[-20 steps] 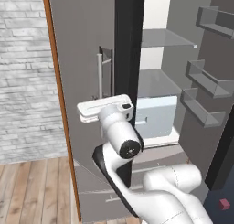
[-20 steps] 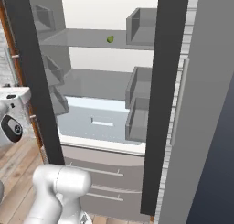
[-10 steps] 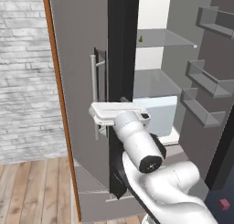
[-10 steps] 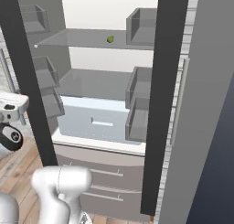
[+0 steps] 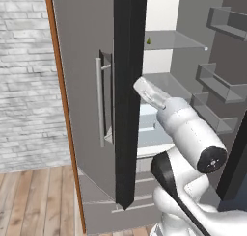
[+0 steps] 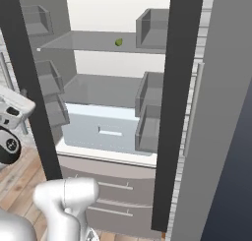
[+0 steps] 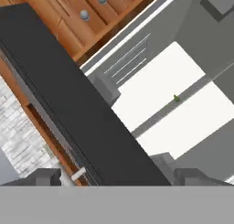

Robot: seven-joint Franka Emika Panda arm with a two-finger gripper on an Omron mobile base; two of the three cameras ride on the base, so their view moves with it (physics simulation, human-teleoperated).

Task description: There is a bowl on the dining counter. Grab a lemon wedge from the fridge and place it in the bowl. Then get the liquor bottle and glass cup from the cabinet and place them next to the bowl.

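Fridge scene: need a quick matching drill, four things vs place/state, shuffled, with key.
Things:
1. lemon wedge
2. fridge left door
3. gripper
4. fridge drawers

Place or state:
A. swung open, steel handle facing out
B. on the upper glass shelf
C. below the open compartment, shut
D. open, holding nothing

Pairs: 1-B, 2-A, 3-D, 4-C

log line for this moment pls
stage: fridge doors open | lemon wedge on upper shelf, not grasped | gripper open, empty, by left door edge
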